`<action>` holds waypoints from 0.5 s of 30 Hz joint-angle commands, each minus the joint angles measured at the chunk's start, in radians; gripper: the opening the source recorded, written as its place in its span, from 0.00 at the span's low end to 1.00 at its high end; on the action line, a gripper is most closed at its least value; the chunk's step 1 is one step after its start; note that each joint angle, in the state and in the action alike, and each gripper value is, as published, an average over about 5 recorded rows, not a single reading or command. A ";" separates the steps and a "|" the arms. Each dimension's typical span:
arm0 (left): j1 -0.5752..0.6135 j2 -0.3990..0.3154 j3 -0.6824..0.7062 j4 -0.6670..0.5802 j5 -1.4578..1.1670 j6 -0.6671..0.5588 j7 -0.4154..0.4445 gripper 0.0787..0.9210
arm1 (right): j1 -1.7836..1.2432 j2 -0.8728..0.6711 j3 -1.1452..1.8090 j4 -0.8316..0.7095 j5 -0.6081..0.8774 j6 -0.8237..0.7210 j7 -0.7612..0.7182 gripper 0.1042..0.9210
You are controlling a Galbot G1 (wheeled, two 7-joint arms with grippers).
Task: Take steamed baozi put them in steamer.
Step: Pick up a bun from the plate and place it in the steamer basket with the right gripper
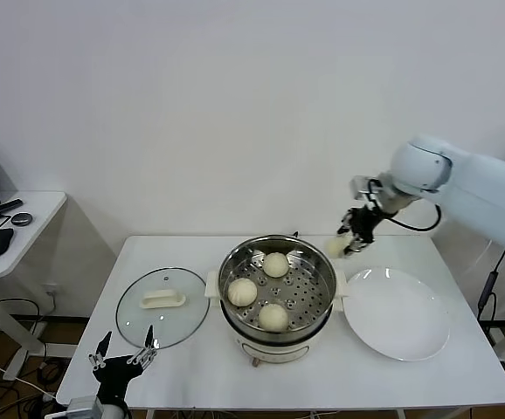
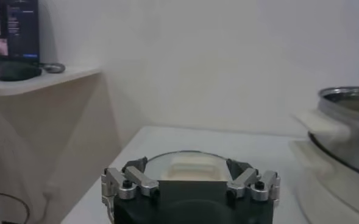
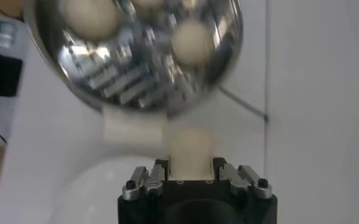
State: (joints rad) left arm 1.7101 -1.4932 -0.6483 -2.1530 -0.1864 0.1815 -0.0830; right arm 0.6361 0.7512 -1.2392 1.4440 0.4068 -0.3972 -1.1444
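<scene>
Head view: three steamed baozi (image 1: 272, 317) already sit in the steamer (image 1: 235, 262), center frame. The plate (image 1: 410, 336) at right holds none. Right gripper (image 1: 350, 242), upper right of the steamer, is clenched on the fourth bun (image 1: 335, 247), so one is left to place.

Left wrist view: left gripper (image 2: 191, 182) spread wide, idle by the glass lid (image 2: 188, 159), low in frame.

Right wrist view: the bun is pinched between the jaws at bottom center, steamer up top.

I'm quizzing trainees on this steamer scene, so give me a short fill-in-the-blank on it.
1. The steamer holds ___ baozi.
2. The right gripper has its jaws shut on a ___.
3. The plate beside the steamer holds ___ baozi.
4. The glass lid lies on the steamer's ___ side.

Missing words: three; baozi; no; left
</scene>
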 commanded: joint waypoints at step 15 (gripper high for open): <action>-0.032 0.004 -0.003 0.029 -0.028 0.006 -0.003 0.88 | -0.062 0.224 -0.151 -0.030 0.047 -0.139 0.136 0.42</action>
State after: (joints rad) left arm 1.6807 -1.4890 -0.6541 -2.1289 -0.2123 0.1866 -0.0853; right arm 0.6385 0.9127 -1.3575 1.4420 0.4757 -0.5031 -1.0613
